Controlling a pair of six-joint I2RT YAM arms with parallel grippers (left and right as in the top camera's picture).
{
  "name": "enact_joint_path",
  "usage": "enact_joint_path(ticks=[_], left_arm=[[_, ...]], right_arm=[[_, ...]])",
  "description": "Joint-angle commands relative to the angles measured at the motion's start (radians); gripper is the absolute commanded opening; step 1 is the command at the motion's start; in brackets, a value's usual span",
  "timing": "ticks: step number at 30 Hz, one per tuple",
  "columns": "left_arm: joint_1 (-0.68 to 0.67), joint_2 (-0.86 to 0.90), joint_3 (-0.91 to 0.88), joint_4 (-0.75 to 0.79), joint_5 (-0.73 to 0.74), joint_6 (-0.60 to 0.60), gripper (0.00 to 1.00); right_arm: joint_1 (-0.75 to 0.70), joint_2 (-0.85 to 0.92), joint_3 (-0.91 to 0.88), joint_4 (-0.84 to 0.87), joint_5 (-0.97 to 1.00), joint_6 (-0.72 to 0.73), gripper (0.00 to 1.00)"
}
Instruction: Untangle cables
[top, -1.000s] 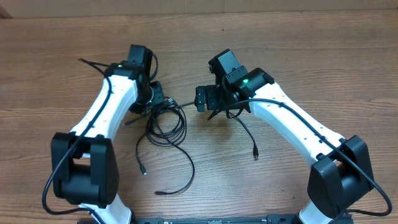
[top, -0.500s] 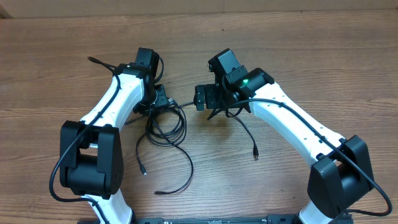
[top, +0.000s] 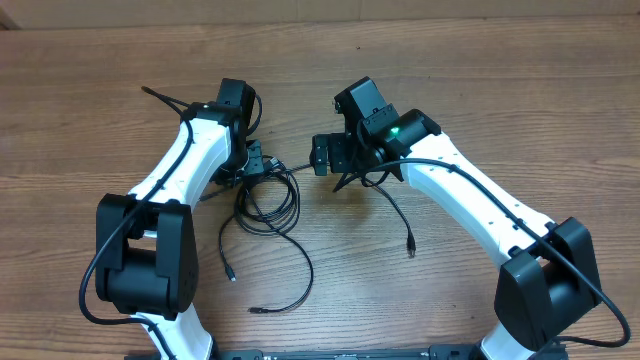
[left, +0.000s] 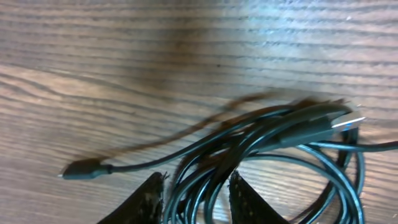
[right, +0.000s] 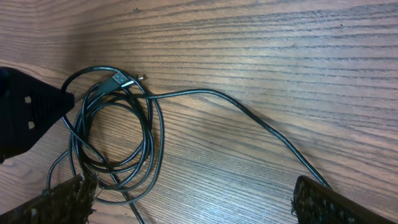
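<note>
Since a second ago, the left gripper (left: 196, 186) has been narrowed, still closing around the thin black coiled cables (top: 268, 200), which lie left of centre on the wooden surface (top: 450, 80). The right gripper (right: 193, 199) is held wide, just right of them.

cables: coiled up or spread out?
Coiled. Several overlapping loops of the cables form one bundle, with strands passing between the fingers of the left gripper; a few loose ends trail outward.

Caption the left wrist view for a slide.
Left end effector straddling a bunch of black cables, one small plug lying free on the wooden table.
</note>
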Motion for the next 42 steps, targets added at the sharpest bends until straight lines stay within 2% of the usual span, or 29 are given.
enact_joint_path(ticks=[1,4,6,7,9,14,19,26,35,42], left_arm=[[0.004,0.019,-0.006,0.013,0.024,0.018,0.35],[0.003,0.036,-0.006,0.018,0.024,0.017,0.38],[0.003,0.054,-0.006,0.021,0.029,0.004,0.33],[0.003,0.061,-0.006,0.023,0.032,-0.006,0.26],[0.004,0.075,-0.006,0.022,0.039,-0.023,0.04],[0.007,0.054,0.026,-0.006,0.041,-0.024,0.04],[0.006,-0.002,0.163,-0.126,0.058,-0.024,0.04],[0.006,-0.072,0.360,-0.257,0.174,-0.023,0.04],[0.006,-0.175,0.427,-0.279,0.264,-0.015,0.04],[0.006,-0.244,0.449,-0.274,0.268,0.070,0.04]], right_arm=[[-0.005,0.008,-0.007,0.005,0.009,0.003,1.00],[-0.005,0.008,-0.007,0.005,0.009,0.003,1.00],[-0.005,0.008,-0.007,0.005,0.009,0.003,1.00],[-0.005,0.008,-0.007,0.003,0.009,0.003,1.00],[-0.005,0.008,-0.007,0.001,0.009,0.003,1.00],[-0.005,0.008,-0.007,-0.002,0.009,0.003,1.00],[-0.005,0.008,-0.007,-0.002,0.009,0.003,1.00],[-0.005,0.008,-0.007,-0.009,0.009,0.003,1.00],[-0.005,0.008,-0.007,-0.009,0.009,0.003,1.00],[-0.004,0.008,-0.007,-0.009,-0.003,0.003,1.00]])
